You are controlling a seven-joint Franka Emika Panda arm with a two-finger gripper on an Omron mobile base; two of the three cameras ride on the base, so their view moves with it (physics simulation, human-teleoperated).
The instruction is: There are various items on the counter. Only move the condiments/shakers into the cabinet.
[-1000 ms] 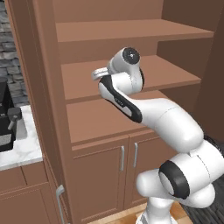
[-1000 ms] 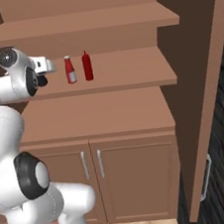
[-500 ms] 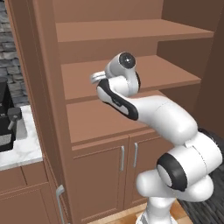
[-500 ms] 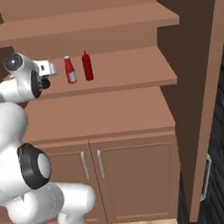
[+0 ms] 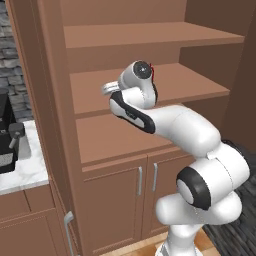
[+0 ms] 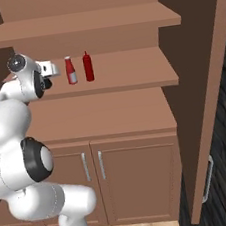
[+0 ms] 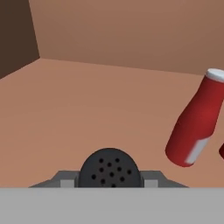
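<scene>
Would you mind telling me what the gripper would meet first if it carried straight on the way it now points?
Probably the cabinet's back wall; the shelf ahead looks free. The gripper carries the black shaker, and the labelled red bottle stands off to one side.

A black shaker (image 7: 110,168) with a perforated top sits low at centre between the gripper (image 7: 110,183) tips. A labelled red bottle (image 7: 195,119) stands on the shelf (image 7: 83,109) toward its right edge.

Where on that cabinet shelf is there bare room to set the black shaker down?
Bare brown shelf lies ahead of the short black shaker, bordered by the dark side wall and back panel. It is crowded beside the red bottle with pale label and plain dark red squeeze bottle.
</scene>
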